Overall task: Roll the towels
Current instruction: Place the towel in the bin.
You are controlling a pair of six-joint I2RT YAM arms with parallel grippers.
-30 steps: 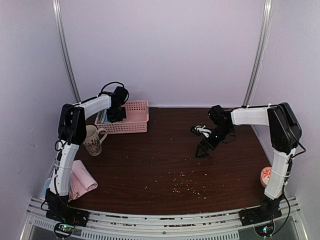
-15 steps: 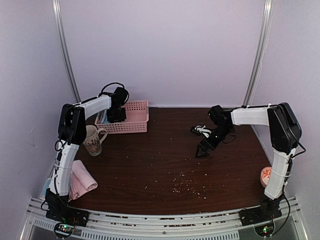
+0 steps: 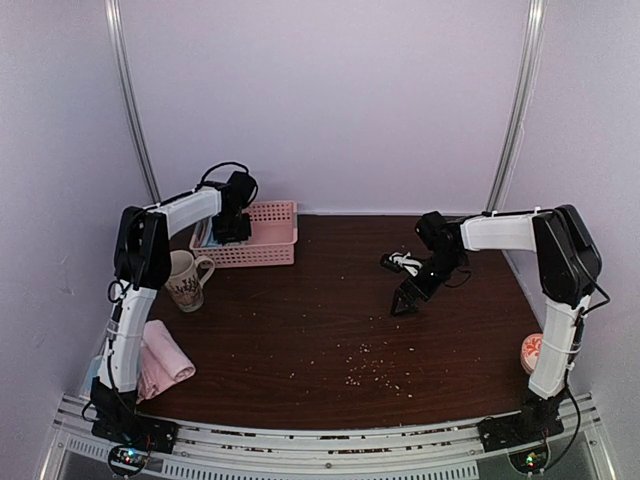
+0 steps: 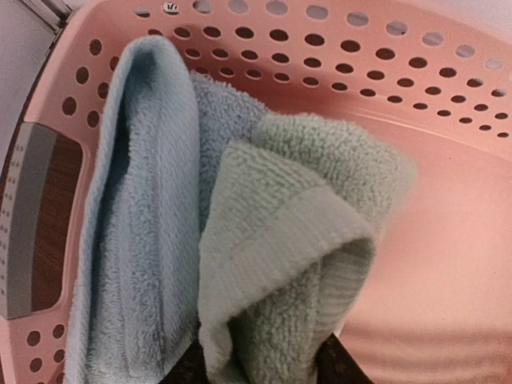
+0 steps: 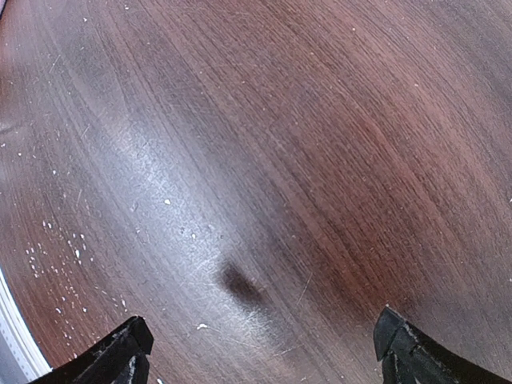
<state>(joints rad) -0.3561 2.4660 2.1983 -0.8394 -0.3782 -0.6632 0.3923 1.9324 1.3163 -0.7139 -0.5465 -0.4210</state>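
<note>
Dark tabletop, towels along basket wall

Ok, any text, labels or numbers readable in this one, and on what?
None readable.
Mug: dark print, too small to tell if lettering.
Round item at the right edge: red marks, too blurred.
Basket, blue towel, green towel, table: no text.

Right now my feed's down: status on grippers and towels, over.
Left gripper in pink perforated plastic basket, sage green towel between jaws, grip unclear. Light blue towel alongside. Right gripper open over dark wooden table. Nothing blocking.
</note>
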